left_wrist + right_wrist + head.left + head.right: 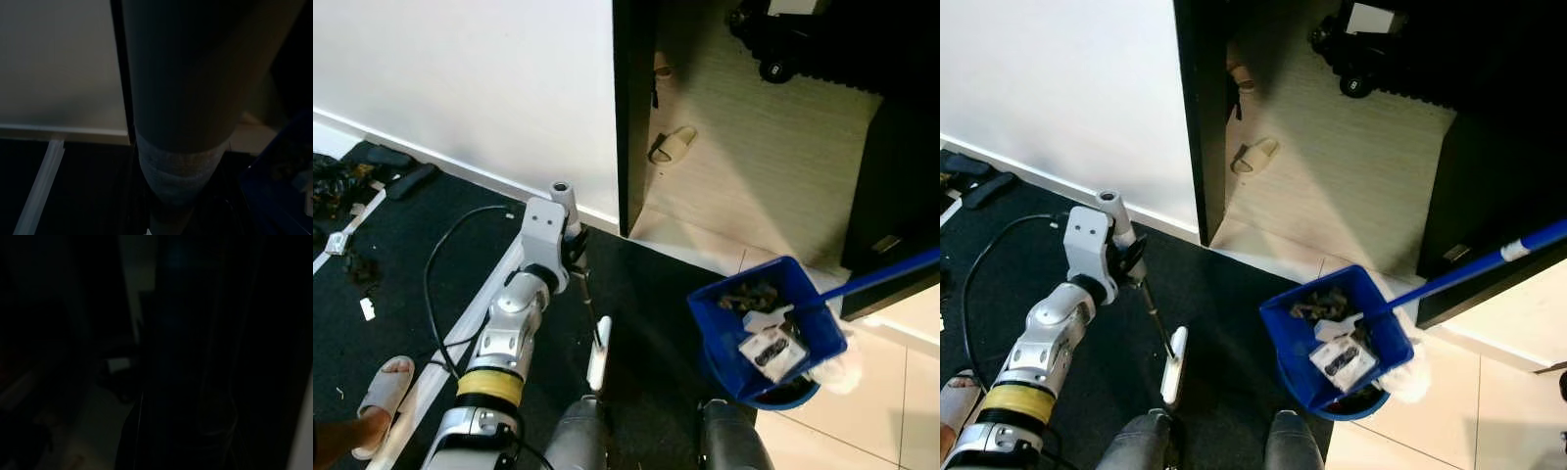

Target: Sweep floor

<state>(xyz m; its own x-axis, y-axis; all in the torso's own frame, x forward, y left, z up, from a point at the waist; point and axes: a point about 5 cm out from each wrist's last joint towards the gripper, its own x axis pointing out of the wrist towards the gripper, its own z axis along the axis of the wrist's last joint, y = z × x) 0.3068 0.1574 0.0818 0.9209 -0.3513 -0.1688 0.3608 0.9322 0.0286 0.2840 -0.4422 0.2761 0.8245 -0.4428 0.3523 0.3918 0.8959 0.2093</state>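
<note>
Left end effector grips my broom; blue dustpan at three o'clock holds debris; scraps remain at ten o'clock.

Home interior, doorway area. Indicated by: white wall with baseboard, dark door frame opening onto wood-look flooring, house slippers left on that floor, a black mat laid over pale tiles, and a person's foot in a slipper at the mat's edge.
</note>
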